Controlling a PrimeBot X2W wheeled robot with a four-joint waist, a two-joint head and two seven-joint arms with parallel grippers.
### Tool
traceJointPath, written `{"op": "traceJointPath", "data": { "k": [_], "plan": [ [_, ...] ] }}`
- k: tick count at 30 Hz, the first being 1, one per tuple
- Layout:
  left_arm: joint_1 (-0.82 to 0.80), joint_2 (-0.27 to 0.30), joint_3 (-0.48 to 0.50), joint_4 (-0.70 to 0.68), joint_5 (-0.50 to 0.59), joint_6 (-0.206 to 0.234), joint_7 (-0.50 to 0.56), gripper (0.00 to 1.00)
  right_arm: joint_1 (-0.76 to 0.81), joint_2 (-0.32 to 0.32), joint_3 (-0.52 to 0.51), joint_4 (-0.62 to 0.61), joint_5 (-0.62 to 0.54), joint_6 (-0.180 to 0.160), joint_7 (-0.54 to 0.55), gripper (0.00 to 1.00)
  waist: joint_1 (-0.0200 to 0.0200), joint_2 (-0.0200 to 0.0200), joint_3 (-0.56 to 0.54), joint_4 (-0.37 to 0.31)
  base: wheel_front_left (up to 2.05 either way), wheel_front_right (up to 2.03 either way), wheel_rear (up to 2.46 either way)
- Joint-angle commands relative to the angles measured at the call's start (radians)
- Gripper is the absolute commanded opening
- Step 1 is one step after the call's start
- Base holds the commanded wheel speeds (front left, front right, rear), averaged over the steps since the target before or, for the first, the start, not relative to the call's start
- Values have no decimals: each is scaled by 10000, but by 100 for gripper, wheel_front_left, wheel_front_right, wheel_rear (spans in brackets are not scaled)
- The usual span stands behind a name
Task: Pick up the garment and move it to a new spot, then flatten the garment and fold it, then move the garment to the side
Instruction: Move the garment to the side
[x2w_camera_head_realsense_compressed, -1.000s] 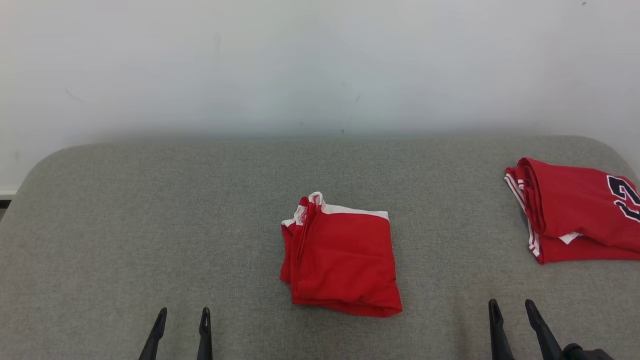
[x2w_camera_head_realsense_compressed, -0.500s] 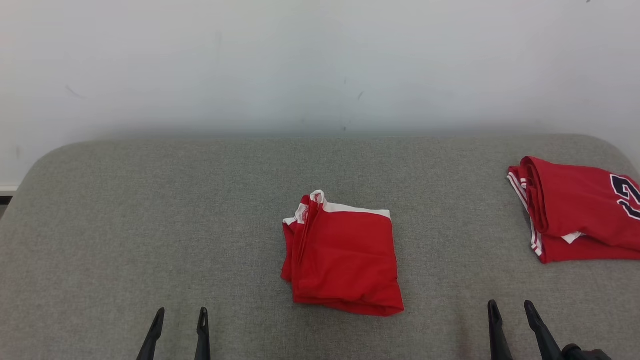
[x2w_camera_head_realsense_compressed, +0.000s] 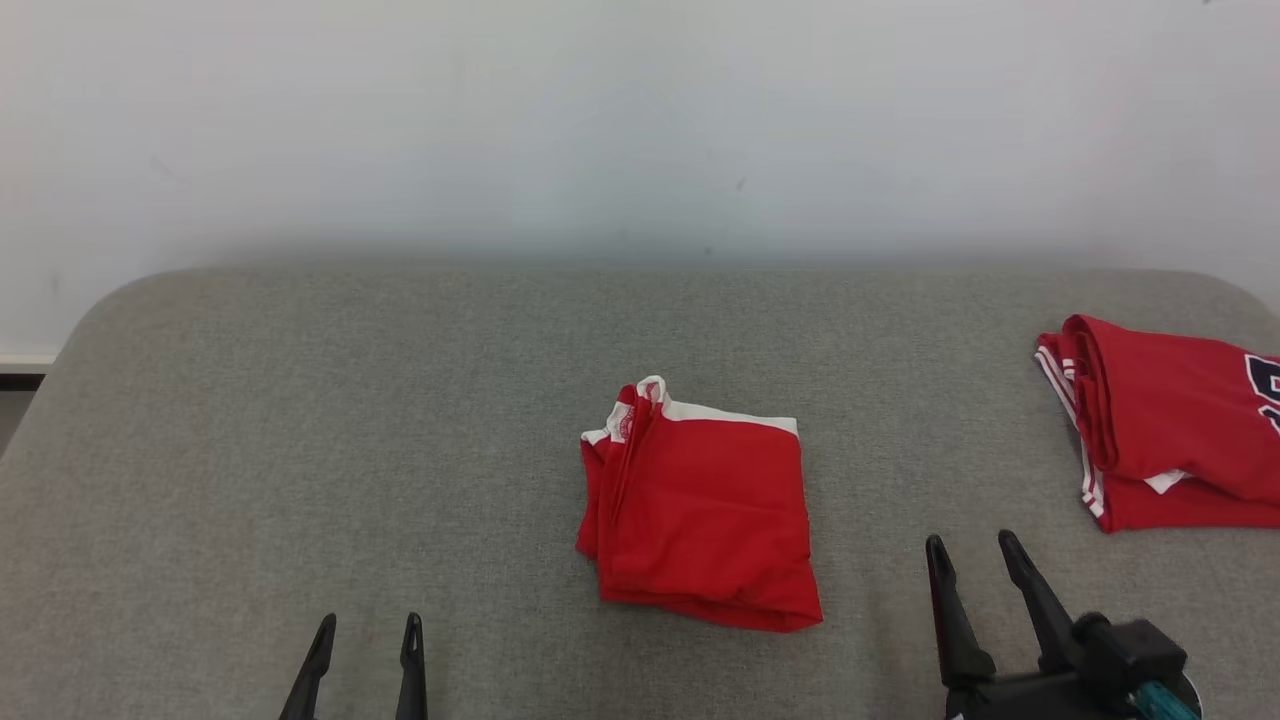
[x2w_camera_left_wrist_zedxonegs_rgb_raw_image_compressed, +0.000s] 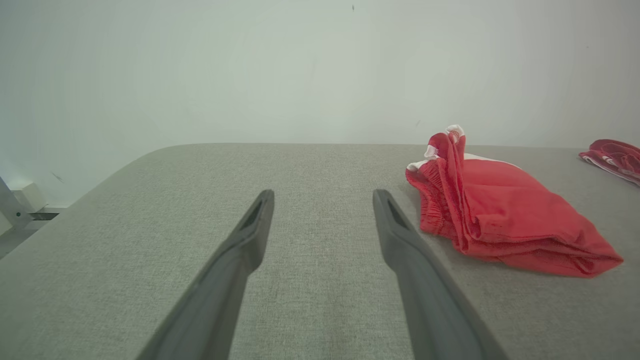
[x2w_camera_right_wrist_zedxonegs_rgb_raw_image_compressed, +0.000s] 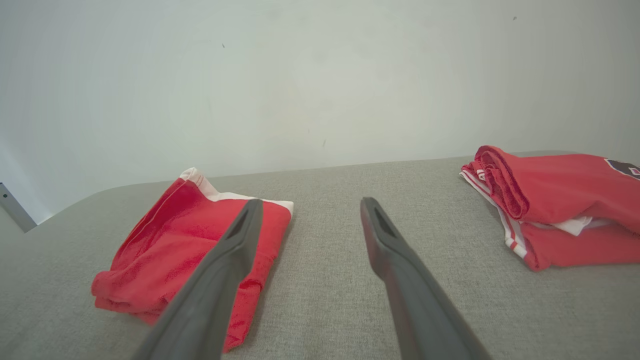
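A folded red garment (x2w_camera_head_realsense_compressed: 705, 520) with a white band along its far edge lies in the middle of the grey cushioned surface (x2w_camera_head_realsense_compressed: 300, 450). It also appears in the left wrist view as the garment (x2w_camera_left_wrist_zedxonegs_rgb_raw_image_compressed: 500, 215) and in the right wrist view as the garment (x2w_camera_right_wrist_zedxonegs_rgb_raw_image_compressed: 170, 250). My left gripper (x2w_camera_head_realsense_compressed: 366, 632) stands open at the lower left, well short of it. Open too, my right gripper (x2w_camera_head_realsense_compressed: 972, 548) hovers to the garment's lower right, nothing between its fingers.
A second folded red jersey (x2w_camera_head_realsense_compressed: 1170, 420) with white stripes and a dark number lies at the right edge of the surface, also seen as the jersey (x2w_camera_right_wrist_zedxonegs_rgb_raw_image_compressed: 560, 200). A pale wall (x2w_camera_head_realsense_compressed: 640, 130) rises behind. The surface's left half is bare fabric.
My right gripper has moved forward and slightly left, toward the garment's right side, with more of its wrist in view. The head view has shifted a little. The left gripper stays put.
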Motion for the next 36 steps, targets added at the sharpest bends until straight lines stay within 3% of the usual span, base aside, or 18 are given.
{"op": "traceJointPath", "data": {
  "k": [1, 7, 18, 23, 30, 31, 33, 36],
  "plan": [
    [-130, 5, -39, 34, -24, 34, -28, 100, -526, -43, 100, 334, -108, -18, 10, 100, 0, 0, 53, 148, 0, 0, 0],
    [-216, 5, -215, 103, -105, 42, -28, 100, -1997, 2, 373, 2086, -122, -18, 9, 100, 0, 0, 147, 536, 0, 0, 0],
    [-683, 5, -953, 218, -519, 301, -28, 100, -5633, -25, 467, 7262, 635, -18, 274, 100, 0, 0, 976, 1633, 0, 0, 0],
    [-883, 7, -1156, 318, -610, 374, -28, 100, -6272, 103, 551, 8776, 1150, -18, 749, 100, 0, 0, 1080, 1922, 0, 0, 0],
    [-972, 8, -1239, 359, -657, 395, -28, 100, -6270, 477, 1064, 9703, 1941, -18, 1343, 100, 0, 0, 1001, 2012, 0, 0, 0],
    [-977, 8, -1256, 368, -664, 386, -28, 100, -6216, 523, 1138, 9708, 2127, -18, 1404, 56, 0, 0, 988, 2014, 0, 0, 0],
    [-967, 8, -1281, 373, -661, 376, -28, 100, -6158, 561, 1338, 9608, 2391, -18, 1337, 0, 0, 0, 968, 2007, 0, 0, 0],
    [-949, 8, -1278, 382, -671, 378, -28, 100, -6149, 475, 1689, 9475, 2595, -18, 1114, 0, 0, 0, 926, 1966, 0, 0, 0]
  ]
}}
